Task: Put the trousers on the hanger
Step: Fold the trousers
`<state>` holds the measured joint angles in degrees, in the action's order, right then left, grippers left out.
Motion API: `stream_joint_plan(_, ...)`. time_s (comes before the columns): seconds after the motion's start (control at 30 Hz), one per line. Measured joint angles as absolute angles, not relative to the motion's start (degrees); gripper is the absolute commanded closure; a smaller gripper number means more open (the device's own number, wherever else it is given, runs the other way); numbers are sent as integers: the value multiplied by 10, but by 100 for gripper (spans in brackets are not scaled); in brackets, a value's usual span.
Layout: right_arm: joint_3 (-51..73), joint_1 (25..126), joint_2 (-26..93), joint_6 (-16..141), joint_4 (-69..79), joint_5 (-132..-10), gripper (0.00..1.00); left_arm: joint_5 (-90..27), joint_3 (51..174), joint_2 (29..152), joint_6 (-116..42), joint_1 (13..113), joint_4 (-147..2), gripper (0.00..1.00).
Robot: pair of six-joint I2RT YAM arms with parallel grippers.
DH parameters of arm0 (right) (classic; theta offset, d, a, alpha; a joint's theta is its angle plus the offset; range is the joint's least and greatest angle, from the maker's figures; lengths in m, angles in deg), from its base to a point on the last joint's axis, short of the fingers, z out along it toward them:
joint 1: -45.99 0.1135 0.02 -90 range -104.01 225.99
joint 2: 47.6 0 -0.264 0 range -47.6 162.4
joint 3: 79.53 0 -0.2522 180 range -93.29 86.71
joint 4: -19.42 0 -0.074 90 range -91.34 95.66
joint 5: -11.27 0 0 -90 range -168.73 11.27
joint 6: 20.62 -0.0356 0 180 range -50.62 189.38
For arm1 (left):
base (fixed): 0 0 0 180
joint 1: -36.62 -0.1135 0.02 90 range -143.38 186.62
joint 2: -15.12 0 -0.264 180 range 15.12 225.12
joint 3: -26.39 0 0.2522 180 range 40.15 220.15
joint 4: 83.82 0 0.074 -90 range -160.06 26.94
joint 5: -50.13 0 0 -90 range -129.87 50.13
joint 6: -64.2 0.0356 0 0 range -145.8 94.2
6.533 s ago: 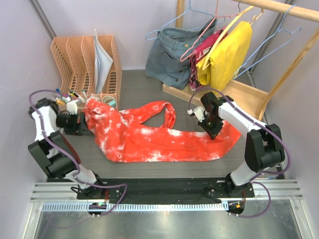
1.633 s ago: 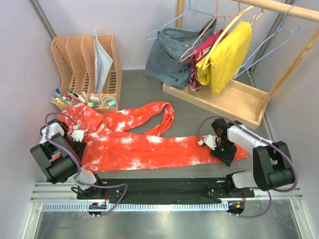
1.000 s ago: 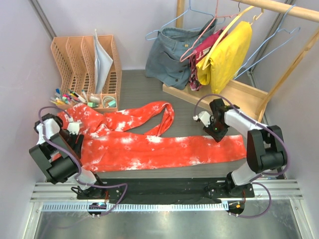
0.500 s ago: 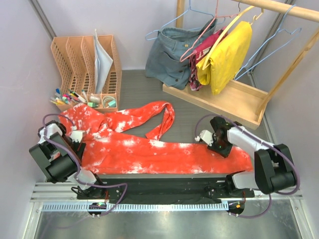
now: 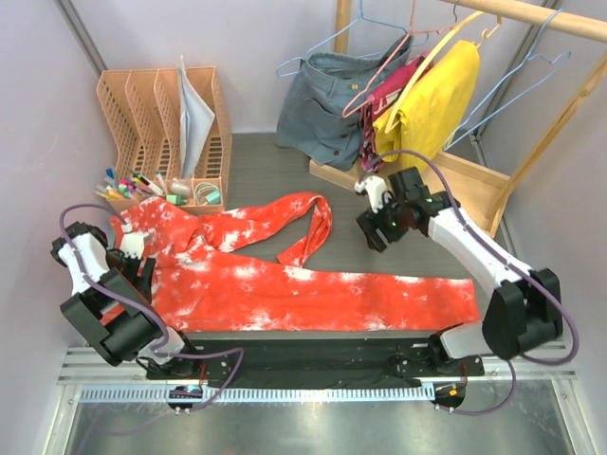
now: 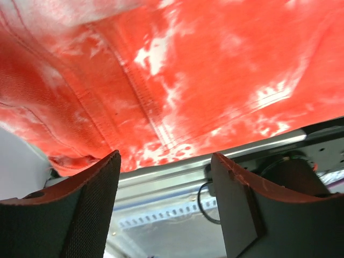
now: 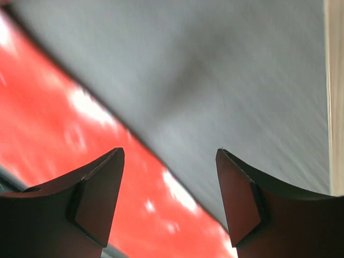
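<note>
While spread flat, trousers: red-orange tie-dyed fabric trousers (image 5: 313,294) lie along table's near edge, unhung.
Hanger: thin light-blue wire hanger (image 5: 520,90) on rail, well apart.
Left gripper (image 5: 131,252): unclenched, empty, over cloth.
Right gripper (image 5: 377,218): unclenched, empty.
Remaining: seemingly everything.

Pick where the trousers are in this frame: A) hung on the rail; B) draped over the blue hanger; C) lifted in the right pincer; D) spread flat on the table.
D: the trousers lie spread flat on the table, and the right pincer hovers open, holding nothing.
</note>
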<state>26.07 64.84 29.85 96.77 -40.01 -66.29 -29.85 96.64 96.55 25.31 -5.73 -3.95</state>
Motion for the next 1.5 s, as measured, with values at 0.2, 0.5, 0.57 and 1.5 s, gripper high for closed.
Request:
stream_joint_plan(0.2,225,701,413,776,-247,-671,29,-245,966,931,249,-57,-11,30)
stream_joint_plan(0.5,180,750,561,615,-132,-692,36,-213,952,910,226,-57,2,30)
stream_joint_plan(0.57,166,757,586,598,-120,-693,40,-210,950,910,223,-57,2,30)
stream_joint_plan(1.5,219,766,218,1129,-266,-939,99,-296,919,1001,152,-59,-104,55)
